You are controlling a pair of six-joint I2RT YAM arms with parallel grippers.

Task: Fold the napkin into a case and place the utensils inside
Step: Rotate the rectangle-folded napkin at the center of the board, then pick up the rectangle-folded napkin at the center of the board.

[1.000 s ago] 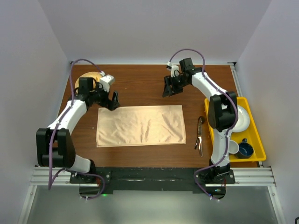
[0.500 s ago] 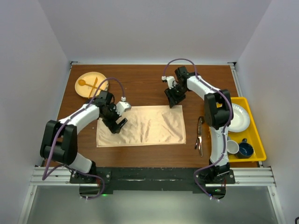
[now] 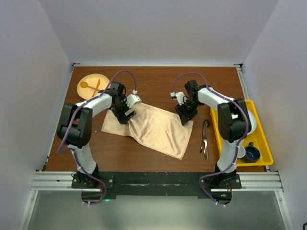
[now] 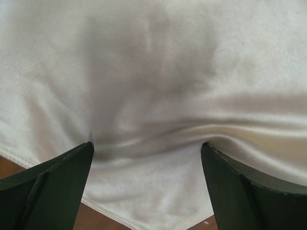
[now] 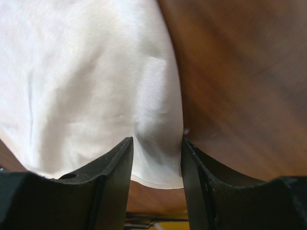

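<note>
The napkin (image 3: 158,130) is thin cloth with a satin sheen on a smooth wooden table (image 3: 153,81)

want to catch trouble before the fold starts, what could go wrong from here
1. The right pincer is part open around only a bunched edge of the napkin; slick satin could slip out when lifted.
2. The left pincer stands wide open, only pressing the cloth, so that side may drag and wrinkle.
3. The napkin lies skewed, near the dark utensils; a pull could sweep them.
</note>
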